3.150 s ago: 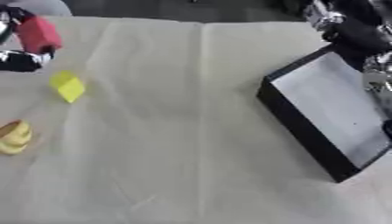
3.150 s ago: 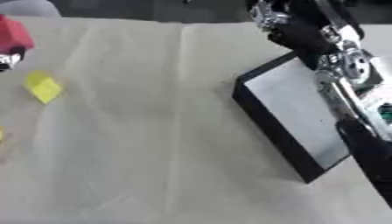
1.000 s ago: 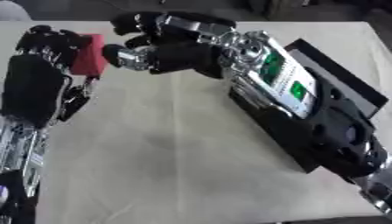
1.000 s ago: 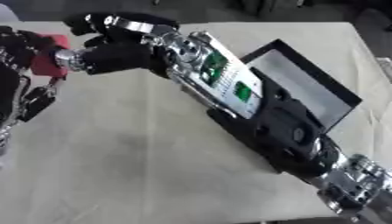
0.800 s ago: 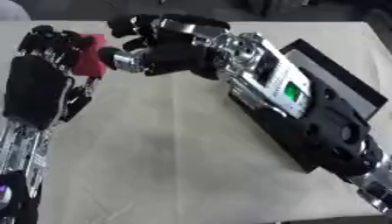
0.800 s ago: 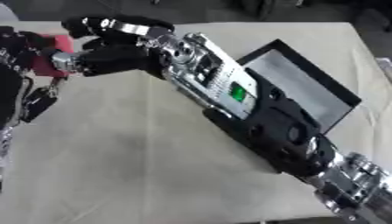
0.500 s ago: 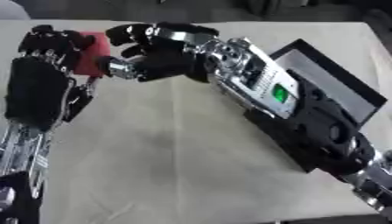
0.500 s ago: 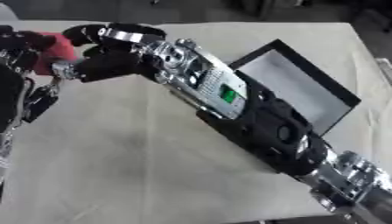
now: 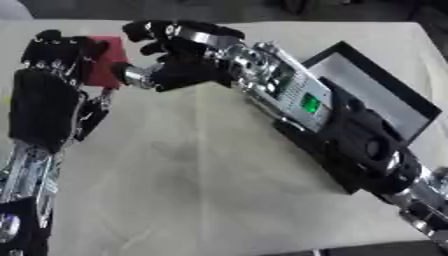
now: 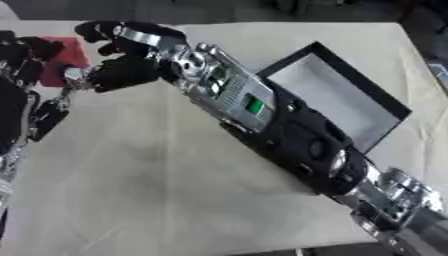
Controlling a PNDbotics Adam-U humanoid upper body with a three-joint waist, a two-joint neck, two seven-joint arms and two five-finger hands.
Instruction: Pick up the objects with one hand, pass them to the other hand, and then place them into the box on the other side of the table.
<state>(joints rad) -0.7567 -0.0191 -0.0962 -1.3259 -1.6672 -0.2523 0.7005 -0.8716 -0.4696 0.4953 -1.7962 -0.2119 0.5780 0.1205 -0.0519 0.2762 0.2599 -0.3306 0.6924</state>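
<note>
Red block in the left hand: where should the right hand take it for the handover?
Take the red block by its bare right edge, coming from the right. The left hand covers its left side, and the right hand already faces that free edge.

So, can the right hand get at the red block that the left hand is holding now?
Probably yes. The right hand is spread open right beside the red block, which sticks out of the left hand toward it, and nothing lies between them.

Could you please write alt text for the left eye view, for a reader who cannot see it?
The left hand holds a red block while the right hand reaches across to it, above a cloth-covered table. A black box sits at right.
</note>
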